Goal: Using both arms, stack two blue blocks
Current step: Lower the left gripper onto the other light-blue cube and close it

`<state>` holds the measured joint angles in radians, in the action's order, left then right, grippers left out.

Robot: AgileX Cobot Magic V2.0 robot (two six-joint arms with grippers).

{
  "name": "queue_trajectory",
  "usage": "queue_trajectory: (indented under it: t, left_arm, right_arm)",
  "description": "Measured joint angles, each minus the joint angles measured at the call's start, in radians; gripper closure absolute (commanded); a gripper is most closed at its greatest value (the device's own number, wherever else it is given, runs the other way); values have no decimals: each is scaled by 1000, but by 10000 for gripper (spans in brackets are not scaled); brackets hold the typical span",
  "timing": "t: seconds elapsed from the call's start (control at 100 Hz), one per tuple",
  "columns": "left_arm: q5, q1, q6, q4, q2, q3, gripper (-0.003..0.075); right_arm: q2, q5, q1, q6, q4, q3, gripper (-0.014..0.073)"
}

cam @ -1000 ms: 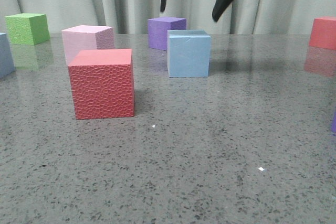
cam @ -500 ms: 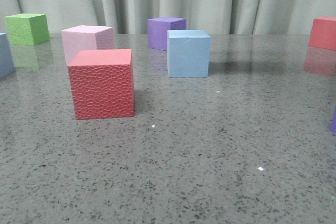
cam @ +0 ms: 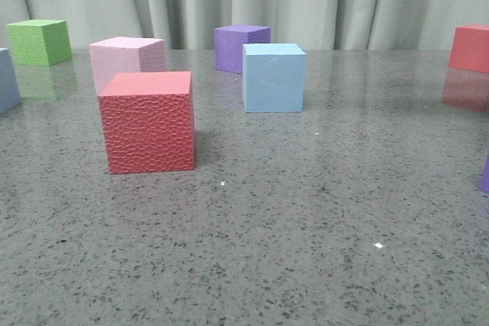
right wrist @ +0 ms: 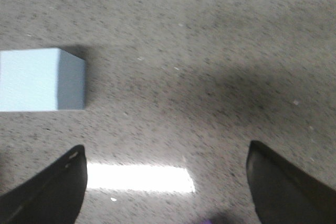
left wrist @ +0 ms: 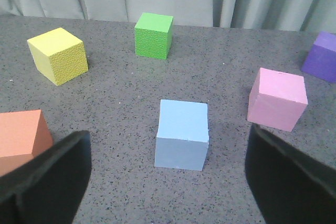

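We saw our left end effector (left wrist: 168, 182), fingers spread wide, squarely facing a blue block (left wrist: 181, 134) on the desk (left wrist: 115, 103).

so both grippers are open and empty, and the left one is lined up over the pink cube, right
Not quite. In the left wrist view the open left gripper is lined up with a blue block, not the pink cube, which sits off to one side. The rest holds: the right wrist view shows the right gripper open and empty too.
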<state>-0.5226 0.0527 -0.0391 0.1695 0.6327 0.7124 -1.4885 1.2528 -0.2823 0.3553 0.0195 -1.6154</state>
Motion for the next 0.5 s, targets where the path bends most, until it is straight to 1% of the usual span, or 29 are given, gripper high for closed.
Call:
queue_trajectory:
  t: [0.25,0.5]
  left_arm:
    - [-8,0,0,0,0,0,155]
    - [-62,0,0,2,51,31,155]
  right_arm:
    - [125,0,68,-28,0,208,-20]
    - [269,-23,83,-33,0,395,-20]
